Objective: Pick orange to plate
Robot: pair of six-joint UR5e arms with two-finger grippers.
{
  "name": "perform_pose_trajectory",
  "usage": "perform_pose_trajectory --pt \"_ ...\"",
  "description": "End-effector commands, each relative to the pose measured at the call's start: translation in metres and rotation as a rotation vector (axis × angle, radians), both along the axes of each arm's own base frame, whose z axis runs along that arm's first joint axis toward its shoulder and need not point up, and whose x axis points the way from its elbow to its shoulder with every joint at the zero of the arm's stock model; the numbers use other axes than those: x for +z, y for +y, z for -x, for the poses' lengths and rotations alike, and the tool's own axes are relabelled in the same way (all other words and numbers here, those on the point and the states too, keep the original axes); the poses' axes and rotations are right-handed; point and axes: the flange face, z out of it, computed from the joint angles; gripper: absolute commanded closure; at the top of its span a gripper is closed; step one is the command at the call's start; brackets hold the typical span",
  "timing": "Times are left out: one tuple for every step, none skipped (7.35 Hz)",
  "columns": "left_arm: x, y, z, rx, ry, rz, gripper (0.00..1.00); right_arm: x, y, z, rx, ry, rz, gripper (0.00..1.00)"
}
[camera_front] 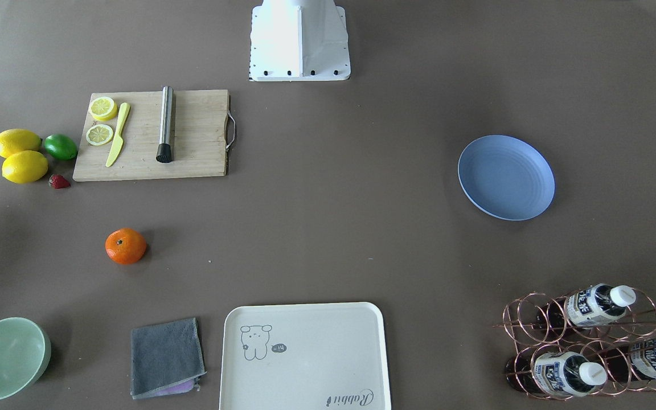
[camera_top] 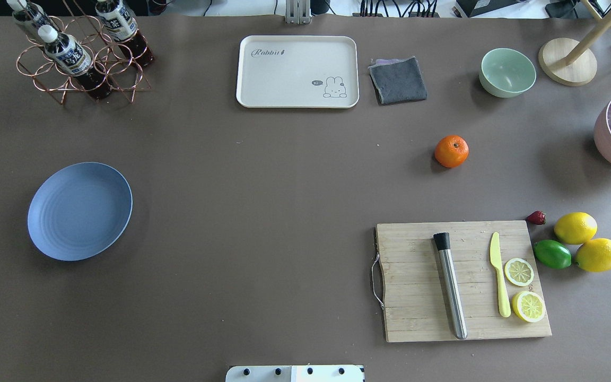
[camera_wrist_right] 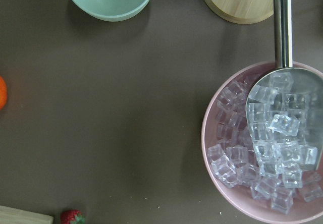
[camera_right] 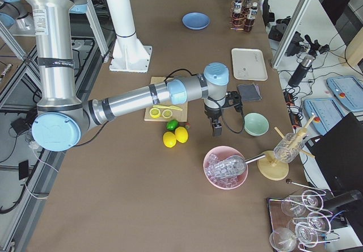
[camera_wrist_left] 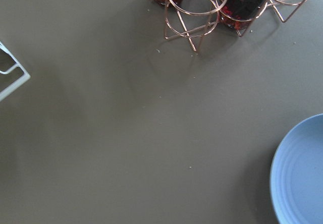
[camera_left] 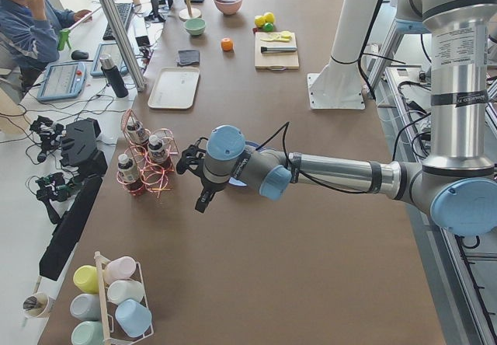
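The orange (camera_top: 451, 151) rests alone on the brown table between the green bowl and the cutting board; it also shows as an orange (camera_front: 126, 246) in the front view and as a sliver (camera_wrist_right: 1, 93) at the right wrist view's left edge. Far across the table lies the blue plate (camera_top: 79, 211), with nothing on it (camera_front: 505, 177). My left gripper (camera_left: 203, 201) hangs over bare table between the bottle rack and the plate. My right gripper (camera_right: 216, 128) hovers between the lemons and the pink bowl, away from the orange. For both grippers I cannot tell whether they are open or shut.
A wooden cutting board (camera_top: 464, 281) carries a knife, a steel muddler and lemon halves. Lemons (camera_top: 576, 228), a lime and a strawberry lie beside it. A cream tray (camera_top: 297, 71), grey cloth (camera_top: 398, 79), green bowl (camera_top: 507, 71), pink ice bowl (camera_wrist_right: 262, 143) and bottle rack (camera_top: 80, 63) line the edges.
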Motion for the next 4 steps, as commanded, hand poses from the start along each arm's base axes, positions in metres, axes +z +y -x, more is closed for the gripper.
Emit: perform_pose_trajectory --pt "0.019 0.017 -0.07 -0.002 0.103 0.084 0.02 -0.035 -0.007 0.067 0.062 0.023 0.057 0.0" --pt "0.02 0.021 -0.094 -0.012 0.099 0.114 0.02 -0.039 -0.005 0.083 0.061 0.017 0.064 0.01" --pt "0.019 0.025 -0.12 -0.018 0.09 0.144 0.02 -0.035 -0.004 0.094 0.079 -0.01 0.046 0.02" --pt "0.021 0.03 -0.147 0.0 0.077 0.137 0.02 -0.039 -0.002 0.115 0.113 -0.044 0.049 0.02"
